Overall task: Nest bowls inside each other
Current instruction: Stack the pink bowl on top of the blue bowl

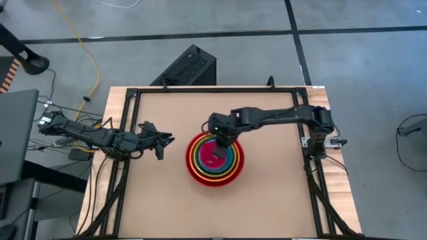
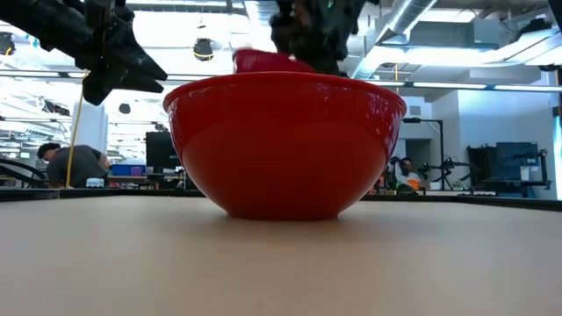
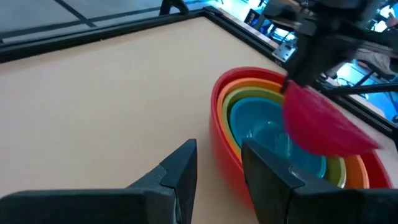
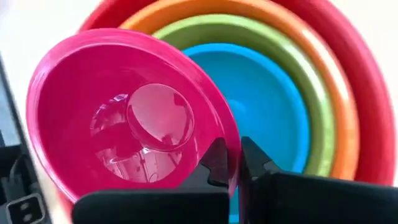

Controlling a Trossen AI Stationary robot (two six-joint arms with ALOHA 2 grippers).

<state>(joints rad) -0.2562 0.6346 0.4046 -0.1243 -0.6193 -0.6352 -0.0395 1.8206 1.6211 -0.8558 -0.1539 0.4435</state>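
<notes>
Right claw clamped on rim of smallest glossy pink plastic bowl, tilted, raised. Directly beneath claw: nested round blue bowl, green bowl, orange bowl, largest red bowl on tan desk. Left claw apart, empty, beside stack.
</notes>
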